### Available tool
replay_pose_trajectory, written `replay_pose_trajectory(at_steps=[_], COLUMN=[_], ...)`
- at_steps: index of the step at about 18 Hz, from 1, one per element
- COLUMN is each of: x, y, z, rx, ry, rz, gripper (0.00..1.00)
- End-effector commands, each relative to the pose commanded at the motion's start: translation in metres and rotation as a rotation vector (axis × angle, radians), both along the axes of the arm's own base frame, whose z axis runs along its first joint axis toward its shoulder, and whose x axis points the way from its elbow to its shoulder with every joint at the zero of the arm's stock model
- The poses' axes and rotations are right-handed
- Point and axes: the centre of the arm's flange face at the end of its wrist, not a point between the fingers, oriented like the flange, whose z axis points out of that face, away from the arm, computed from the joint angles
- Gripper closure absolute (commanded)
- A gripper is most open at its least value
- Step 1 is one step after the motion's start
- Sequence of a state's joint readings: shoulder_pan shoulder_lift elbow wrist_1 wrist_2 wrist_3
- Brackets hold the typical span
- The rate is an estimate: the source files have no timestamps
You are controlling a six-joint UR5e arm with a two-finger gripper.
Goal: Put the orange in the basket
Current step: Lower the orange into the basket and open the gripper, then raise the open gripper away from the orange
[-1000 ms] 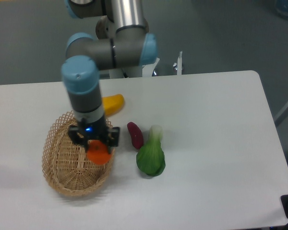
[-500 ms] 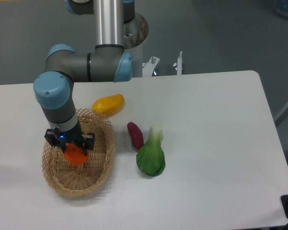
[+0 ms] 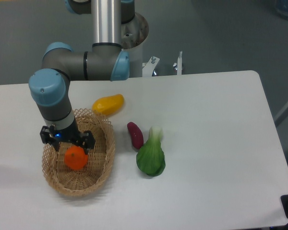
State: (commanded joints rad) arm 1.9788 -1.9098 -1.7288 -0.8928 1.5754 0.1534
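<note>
The orange [image 3: 75, 158] lies inside the wicker basket [image 3: 79, 187] at the table's left front, resting on the basket's floor. My gripper [image 3: 67, 143] hangs just above and slightly behind the fruit, pointing down into the basket. Its fingers [image 3: 89, 140] stand spread apart on either side, and the orange shows whole below them, free of the pads. The gripper is open.
A yellow mango-like fruit [image 3: 108, 103] lies just behind the basket's far rim. A dark red vegetable [image 3: 135, 134] and a green bok choy [image 3: 151, 155] lie right of the basket. The robot base [image 3: 133, 29] stands behind the table's back edge.
The arm carried the orange leftward from the basket's right rim to over its middle. The fingers have since spread, and the orange now sits lower, on the basket's floor.
</note>
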Motion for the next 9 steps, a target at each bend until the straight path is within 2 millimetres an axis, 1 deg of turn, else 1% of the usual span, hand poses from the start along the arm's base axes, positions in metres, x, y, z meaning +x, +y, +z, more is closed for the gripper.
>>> replay_pose_trajectory(at_steps=[2,4,5,6,7,8,9], x=[-0.007,-0.02,-0.024,-0.024,-0.03,-0.038,-0.04], y=[0.0,-0.001,-0.002,-0.007,-0.013,-0.019,-0.019], z=[0.004,0.008,0.022,0.039,0.05,0.052,0.052], rx=[0.004,-0.001,0.007,0.027,0.042,0.037,0.022], ry=[0.013,0.045,0.075,0.086,0.093,0.101,0.123], rz=[0.006,-0.014,-0.026,-0.027,-0.022,-0.05,-0.119], gripper=[0.0,0.0,0.0,0.0,0.0,0.0,0.0])
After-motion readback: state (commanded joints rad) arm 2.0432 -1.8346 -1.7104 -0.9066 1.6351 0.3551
